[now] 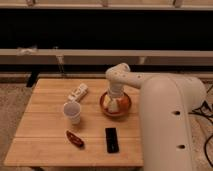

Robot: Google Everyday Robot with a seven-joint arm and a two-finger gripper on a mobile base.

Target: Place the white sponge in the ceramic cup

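Observation:
The ceramic cup is small, white and tapered, and stands upright left of the table's middle. My gripper points down into the round orange-red bowl, to the right of the cup. A whitish lump with an orange-yellow patch shows inside the bowl at the gripper's tip. It looks like the white sponge, but the gripper hides part of it. I cannot tell whether the gripper holds it.
The wooden table also bears a flat white bar with grey marks behind the cup, a small red object and a black rectangular object near the front. My large white arm covers the table's right side.

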